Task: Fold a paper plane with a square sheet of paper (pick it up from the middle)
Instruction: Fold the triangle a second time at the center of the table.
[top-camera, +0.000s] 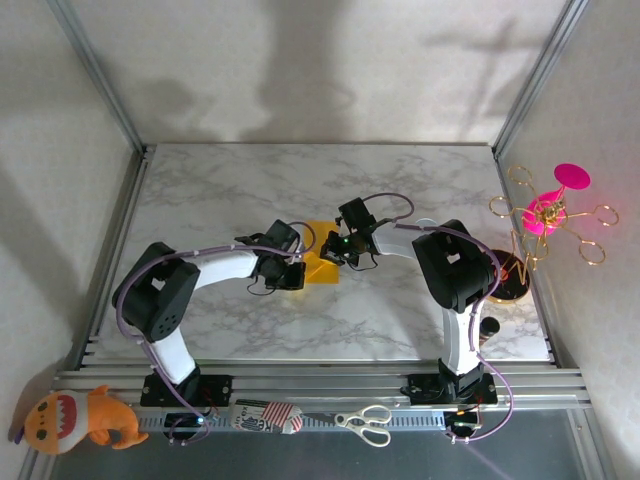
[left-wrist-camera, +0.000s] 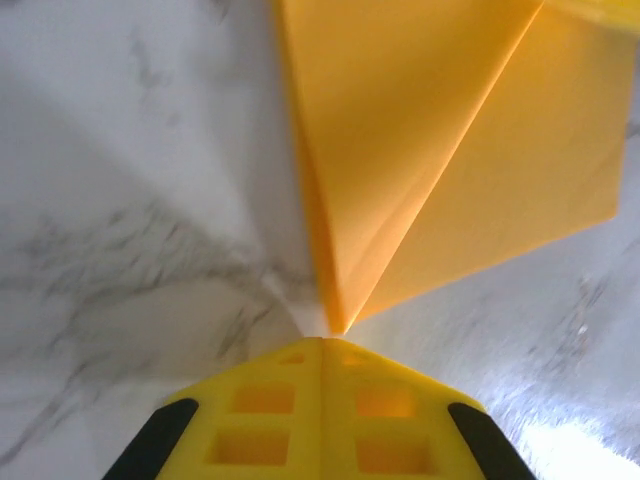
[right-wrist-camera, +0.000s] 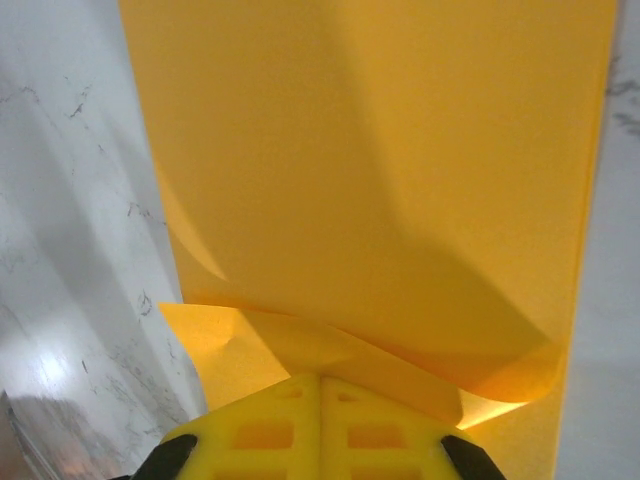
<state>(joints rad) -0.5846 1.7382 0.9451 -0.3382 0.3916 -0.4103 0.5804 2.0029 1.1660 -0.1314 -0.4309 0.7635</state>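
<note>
At the middle of the table (top-camera: 420, 190), my left pincer (left-wrist-camera: 322, 345) is clenched on the pointed corner of the folded paper sheet (top-camera: 319, 264). My right pincer (right-wrist-camera: 320, 378) grips its curled edge, probably to hold the folds tight.

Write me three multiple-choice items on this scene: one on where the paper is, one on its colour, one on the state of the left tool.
1. Where does the paper lie?
A. hanging off the table's right edge
B. on the marble table, between the left tool and the right tool
C. at the table's far-left corner

2. What colour is the paper?
A. pink
B. white
C. orange-yellow

3. How is the left tool?
A. shut
B. wide open
C. half open

Answers:
1. B, the top view shows it mid-table between both tools.
2. C, every view shows it orange-yellow.
3. A, its yellow fingers meet with no gap in the left wrist view.
</note>
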